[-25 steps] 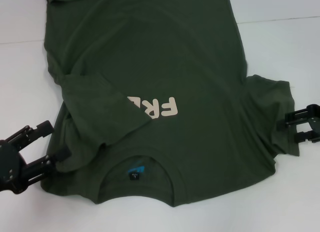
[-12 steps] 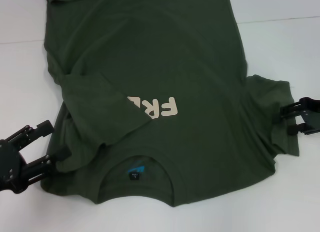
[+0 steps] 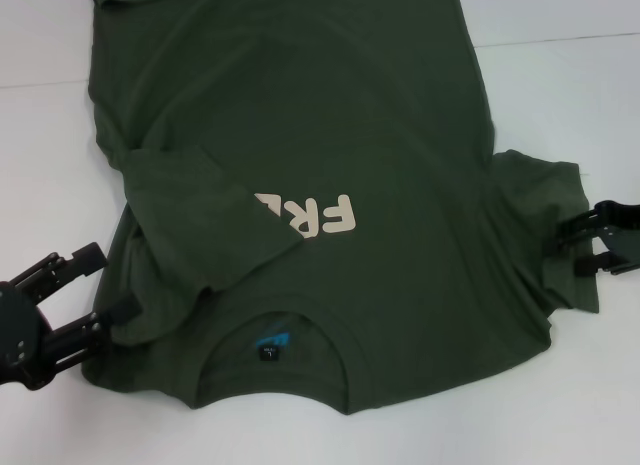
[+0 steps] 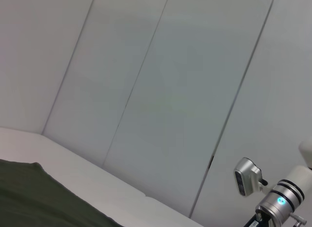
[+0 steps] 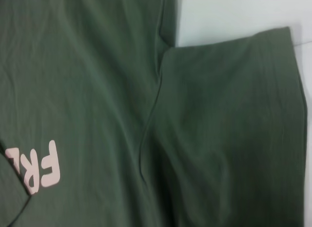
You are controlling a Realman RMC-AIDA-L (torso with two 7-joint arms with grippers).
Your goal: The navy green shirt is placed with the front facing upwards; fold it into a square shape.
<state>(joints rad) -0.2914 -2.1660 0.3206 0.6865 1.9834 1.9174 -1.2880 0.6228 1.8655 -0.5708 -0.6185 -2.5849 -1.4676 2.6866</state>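
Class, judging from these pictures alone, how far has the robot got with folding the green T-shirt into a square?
Done: the T-shirt's left sleeve is folded in over the chest, hiding part of the cream print. In hand: the right end effector is at the edge of the right sleeve, which lies spread out; the left end effector rests by the shoulder. Left: fold that sleeve, then the body lengthwise.
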